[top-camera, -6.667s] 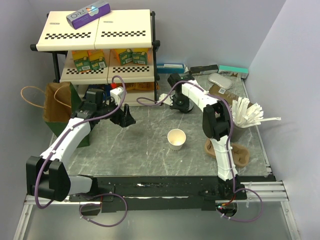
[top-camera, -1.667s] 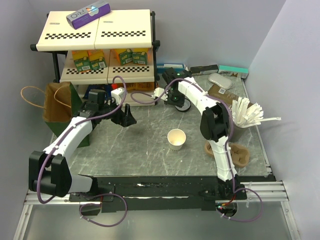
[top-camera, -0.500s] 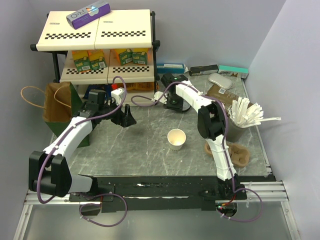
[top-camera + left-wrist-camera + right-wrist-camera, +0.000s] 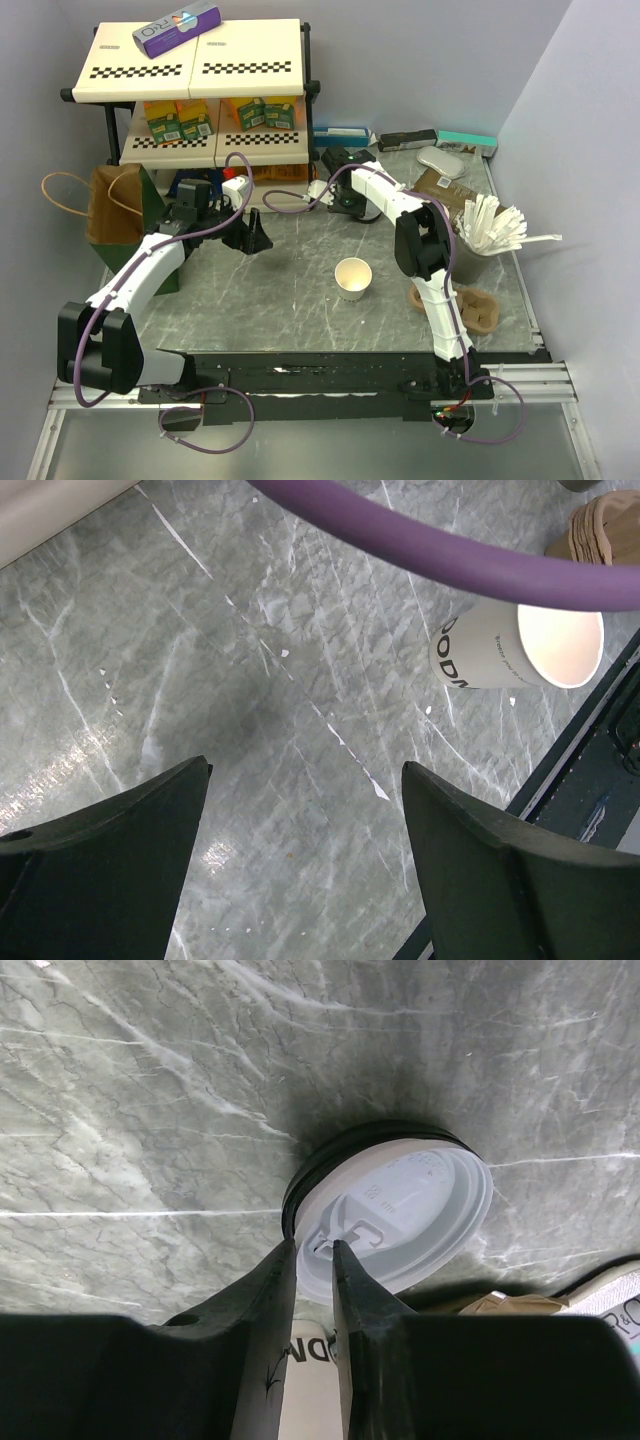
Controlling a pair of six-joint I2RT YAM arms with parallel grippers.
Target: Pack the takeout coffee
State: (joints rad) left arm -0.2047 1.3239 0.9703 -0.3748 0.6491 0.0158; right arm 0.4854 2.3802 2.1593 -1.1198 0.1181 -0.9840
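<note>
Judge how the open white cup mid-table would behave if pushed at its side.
The cup looks empty, so probably very light: it would likely slide or tip on the smooth table. It narrows toward its base, which favours tipping. Lidless paper walls would probably dent under a hard squeeze.

- Top view bright, even, sharp; soft shadows on table [image 4: 290, 290].
- Left wrist: purple cable [image 4: 420, 550], left end effector [image 4: 305, 768] blurred; glare lower left.
- Right wrist: dark shadow around lid [image 4: 410, 1210], right end effector [image 4: 312, 1246] soft.
</note>
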